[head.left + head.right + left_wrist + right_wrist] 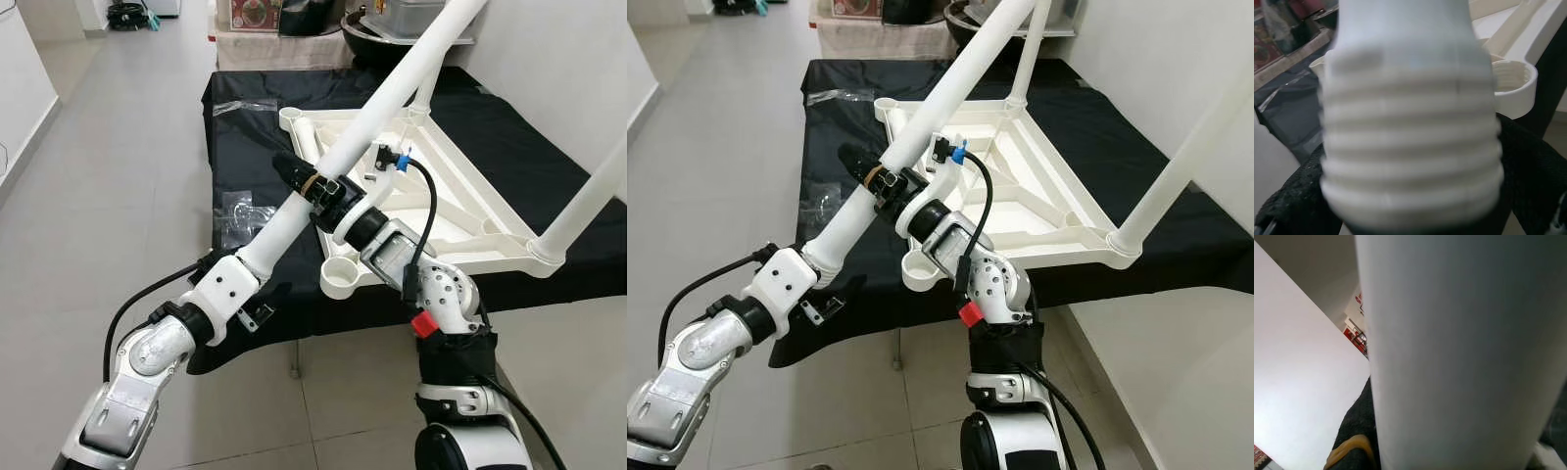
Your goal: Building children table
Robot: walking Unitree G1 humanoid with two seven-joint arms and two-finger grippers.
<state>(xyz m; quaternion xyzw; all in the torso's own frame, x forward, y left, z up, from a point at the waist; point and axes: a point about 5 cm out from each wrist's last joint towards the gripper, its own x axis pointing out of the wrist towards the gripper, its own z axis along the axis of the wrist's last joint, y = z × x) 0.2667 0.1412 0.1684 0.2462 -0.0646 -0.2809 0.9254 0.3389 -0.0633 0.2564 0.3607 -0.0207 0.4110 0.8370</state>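
Observation:
A white children's table [460, 211] lies upside down on a black cloth. Two white legs stand in its corners, one far [1029, 49] and one at the right [588, 196]. The near corner socket [341, 277] is empty. I hold a third white leg [411, 69] slanted above that corner, its top pointing up and to the far right. My left gripper [294, 174] is shut along its lower part, and the threaded end [1410, 147] sits just before the left wrist camera. My right gripper [328, 191] is shut on the same leg [1464, 352] just above.
The black cloth [245, 127] covers a low table. Clear plastic bags [240, 211] lie on its left side. Boxes and a dark bowl [294, 15] stand behind it. A white wall is close on the right, and tiled floor [118, 176] opens to the left.

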